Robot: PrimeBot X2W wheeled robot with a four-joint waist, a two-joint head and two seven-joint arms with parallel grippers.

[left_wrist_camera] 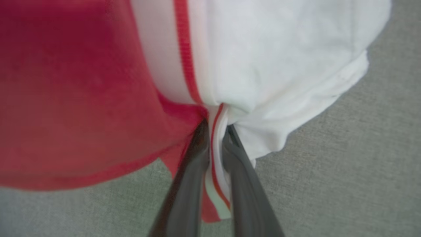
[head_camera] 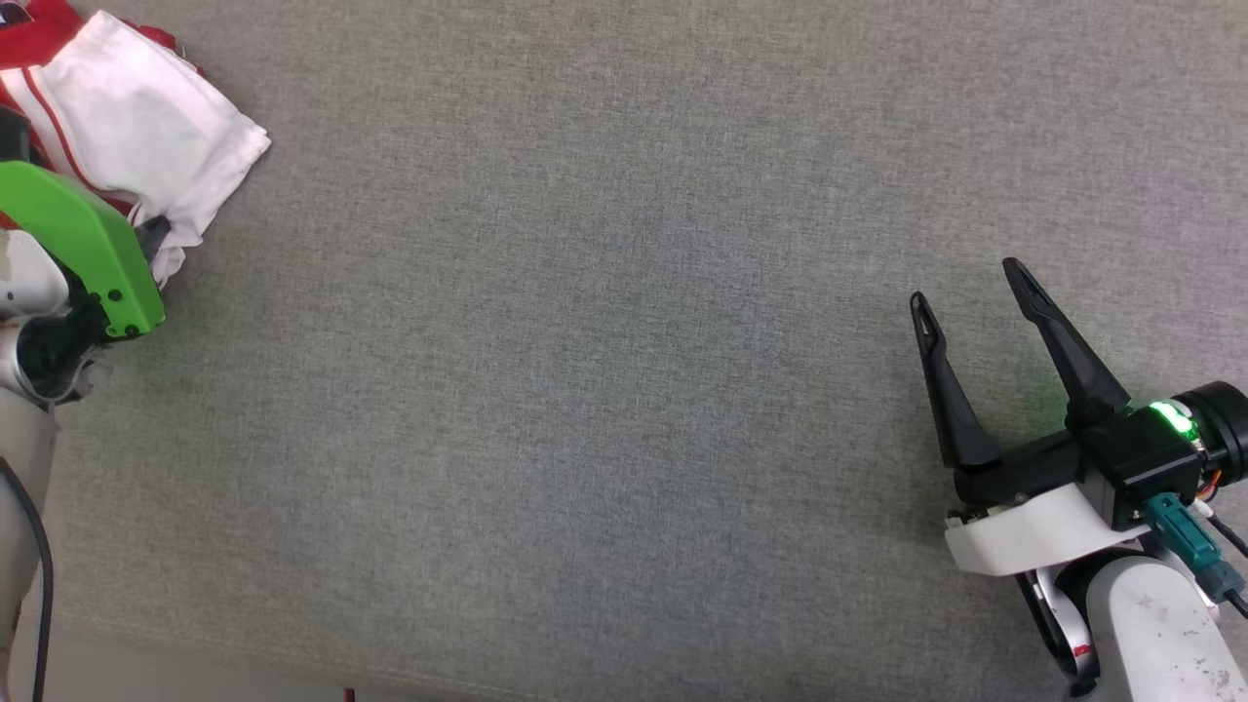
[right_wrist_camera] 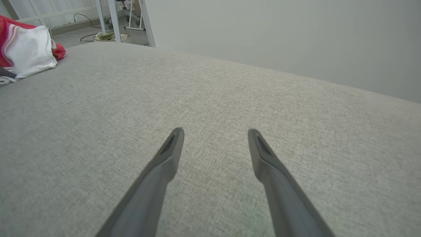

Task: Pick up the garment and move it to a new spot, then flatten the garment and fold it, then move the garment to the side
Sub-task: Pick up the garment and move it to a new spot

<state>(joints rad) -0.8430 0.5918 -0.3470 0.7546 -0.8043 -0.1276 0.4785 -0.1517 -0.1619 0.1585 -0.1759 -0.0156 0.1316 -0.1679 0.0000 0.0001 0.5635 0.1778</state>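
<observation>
Pick-up step: left end effector pinches striped trim of the red-and-white jersey garment; right end effector spread, idle. Next move, likely: lift, carry across grey fabric worktop.

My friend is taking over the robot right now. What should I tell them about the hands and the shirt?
Left gripper: shut on the garment, pinching striped trim by the white sleeve.
Right gripper: open, holding nothing, over the grey surface.
Garment: bunched at the far left of the surface.
Done: grasp made.
To do: move, flatten, fold, set aside.
</observation>
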